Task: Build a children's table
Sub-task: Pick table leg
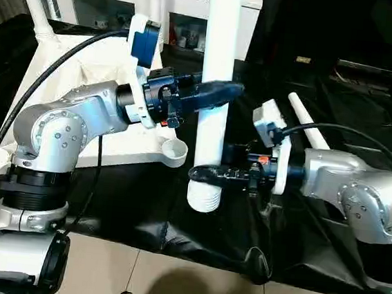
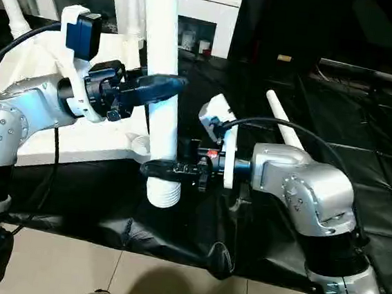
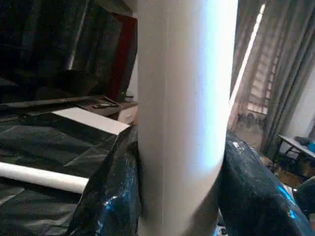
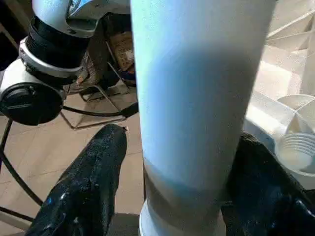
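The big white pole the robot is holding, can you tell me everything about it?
The leg is a long, round, smooth white tube that looks like plastic. It stands upright, its top running out of the picture. Its lower end has ribbed rings like a screw thread and hangs just above the black sheet. The left gripper clamps it higher up, the right gripper's fingers are around it near the bottom but not yet closed on it. An open corner socket of the table top sits beside it.

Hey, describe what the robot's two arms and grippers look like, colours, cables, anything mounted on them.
Both arms are silver metal with rounded joint housings and black cables looping along them. The left gripper and right gripper each have two glossy black fingers. A white bracket sits at each wrist; the left one carries a blue box.
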Controlling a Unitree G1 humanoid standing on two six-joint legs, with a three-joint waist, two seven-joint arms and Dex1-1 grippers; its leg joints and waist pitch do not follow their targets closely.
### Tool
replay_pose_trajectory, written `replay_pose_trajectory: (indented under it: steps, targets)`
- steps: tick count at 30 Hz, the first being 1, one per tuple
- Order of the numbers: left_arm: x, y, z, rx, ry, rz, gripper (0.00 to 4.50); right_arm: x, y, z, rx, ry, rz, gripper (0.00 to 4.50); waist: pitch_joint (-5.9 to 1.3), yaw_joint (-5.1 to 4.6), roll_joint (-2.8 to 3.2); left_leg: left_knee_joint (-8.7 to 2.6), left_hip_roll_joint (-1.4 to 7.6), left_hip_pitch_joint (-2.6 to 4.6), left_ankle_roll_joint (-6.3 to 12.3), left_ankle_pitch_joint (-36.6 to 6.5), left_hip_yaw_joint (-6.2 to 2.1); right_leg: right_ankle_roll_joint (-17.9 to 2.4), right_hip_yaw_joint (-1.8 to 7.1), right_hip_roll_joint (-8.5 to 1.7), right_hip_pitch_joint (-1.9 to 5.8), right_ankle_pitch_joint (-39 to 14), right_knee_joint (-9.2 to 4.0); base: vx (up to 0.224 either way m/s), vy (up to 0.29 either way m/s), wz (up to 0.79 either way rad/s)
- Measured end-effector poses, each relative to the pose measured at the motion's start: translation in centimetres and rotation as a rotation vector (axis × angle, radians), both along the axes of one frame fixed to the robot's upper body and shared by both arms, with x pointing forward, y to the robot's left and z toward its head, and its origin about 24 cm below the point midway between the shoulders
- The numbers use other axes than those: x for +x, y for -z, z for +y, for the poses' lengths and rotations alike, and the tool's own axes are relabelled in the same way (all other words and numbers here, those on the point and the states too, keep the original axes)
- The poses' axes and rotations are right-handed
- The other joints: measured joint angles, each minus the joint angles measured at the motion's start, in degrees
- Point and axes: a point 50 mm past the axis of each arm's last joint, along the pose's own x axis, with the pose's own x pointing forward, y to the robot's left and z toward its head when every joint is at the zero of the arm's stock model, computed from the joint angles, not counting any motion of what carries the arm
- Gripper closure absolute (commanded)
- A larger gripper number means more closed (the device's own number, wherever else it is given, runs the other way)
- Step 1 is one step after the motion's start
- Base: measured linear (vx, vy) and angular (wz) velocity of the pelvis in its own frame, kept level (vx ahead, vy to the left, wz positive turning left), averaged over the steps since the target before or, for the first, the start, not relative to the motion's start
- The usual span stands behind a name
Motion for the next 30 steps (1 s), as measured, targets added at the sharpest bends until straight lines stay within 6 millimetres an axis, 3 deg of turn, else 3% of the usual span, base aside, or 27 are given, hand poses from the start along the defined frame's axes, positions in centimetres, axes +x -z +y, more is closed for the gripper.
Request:
replay_pose_trajectory:
  steps: [9, 21, 30]
  targets:
    - [-0.17, 0.04, -0.32, 0.009, 0.020, -0.007, 2.71, -0.02, 0.34, 0.24, -0.009, -0.008, 0.014, 1.43, 0.00, -0.01, 0.00, 0.00, 0.00, 0.00, 0.00, 0.00, 0.00, 0.00, 0.00, 0.00, 0.00, 0.00, 0.01, 0.000, 0.000, 0.00]
    - [-0.23, 0.09, -0.41, 0.011, 0.032, -0.008, 2.71, -0.01, 0.65, 0.42, -0.032, -0.008, 0.009, 2.48, 0.00, -0.03, 0.00, 0.00, 0.00, 0.00, 0.00, 0.00, 0.00, 0.00, 0.00, 0.00, 0.00, 0.00, 0.01, 0.000, 0.000, 0.00]
    - [-0.23, 0.09, -0.38, 0.014, 0.031, -0.008, 2.71, -0.02, 0.66, 0.55, -0.030, -0.011, 0.004, 2.61, 0.00, -0.03, 0.00, 0.00, 0.00, 0.00, 0.00, 0.00, 0.00, 0.00, 0.00, 0.00, 0.00, 0.00, 0.01, 0.000, 0.000, 0.00]
